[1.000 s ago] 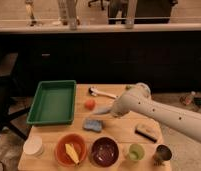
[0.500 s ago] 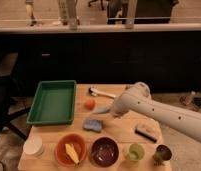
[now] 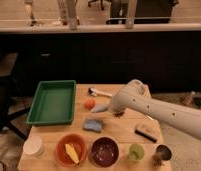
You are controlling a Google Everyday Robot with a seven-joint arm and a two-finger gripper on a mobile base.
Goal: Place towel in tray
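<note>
A blue folded towel lies flat on the wooden table, in front of the middle. The green tray stands empty at the table's left, a hand's width from the towel. My white arm reaches in from the right. Its gripper hangs low just above and behind the towel, next to an orange ball. The gripper does not hold the towel.
A white-handled brush lies behind the gripper. Along the front edge stand a white cup, an orange bowl with a yellow item, a dark bowl, a green cup and a metal cup. A dark block lies at the right.
My arm has barely moved. The towel and the other things have not moved.
</note>
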